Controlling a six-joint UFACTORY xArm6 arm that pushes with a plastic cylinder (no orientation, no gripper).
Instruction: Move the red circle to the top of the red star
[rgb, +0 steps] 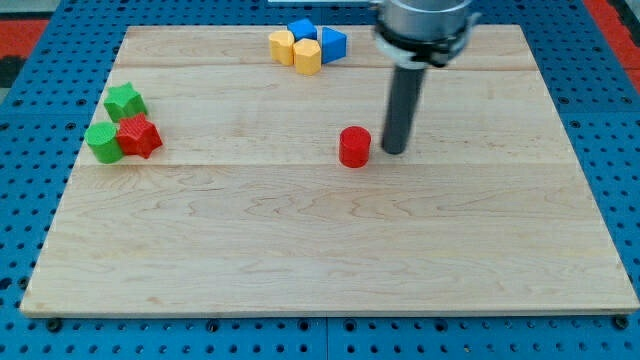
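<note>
The red circle (354, 146) stands near the middle of the wooden board (330, 250). The red star (139, 136) lies at the view's left, touching a green circle (102, 141) on its left, with a green star (125, 101) just above it. My tip (394, 150) rests on the board just to the right of the red circle, close to it or barely touching. The dark rod rises from there to the arm at the view's top.
At the view's top centre sits a cluster of two yellow blocks (282, 45) (307, 56) and two blue blocks (303, 29) (333, 42). The board lies on a blue perforated table (30, 200).
</note>
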